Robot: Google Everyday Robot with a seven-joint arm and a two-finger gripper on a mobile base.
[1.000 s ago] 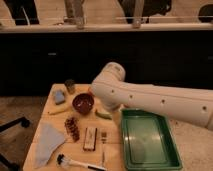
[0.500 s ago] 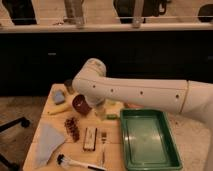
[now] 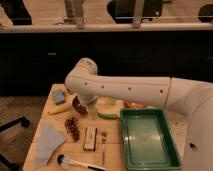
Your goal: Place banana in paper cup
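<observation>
The claw [image 3: 91,107] is hovering beside the maroon bowl [image 3: 78,104]; the banana [image 3: 59,109] is showing pale yellow, the tray [image 3: 150,142] green, the cloth [image 3: 49,142] light blue.

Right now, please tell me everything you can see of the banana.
The banana is small, slim and slightly curved, pale yellow. It lies flat on the wooden table, near its left edge in the picture, below a blue object and left of the dark red bowl. Nothing holds it: the gripper is to its right, beside the bowl.

Green tray [image 3: 150,141] on wooden table [image 3: 113,150], beside blue cloth [image 3: 49,142], brush [image 3: 75,163], maroon bowl [image 3: 77,105], green vegetable [image 3: 107,116].
</observation>
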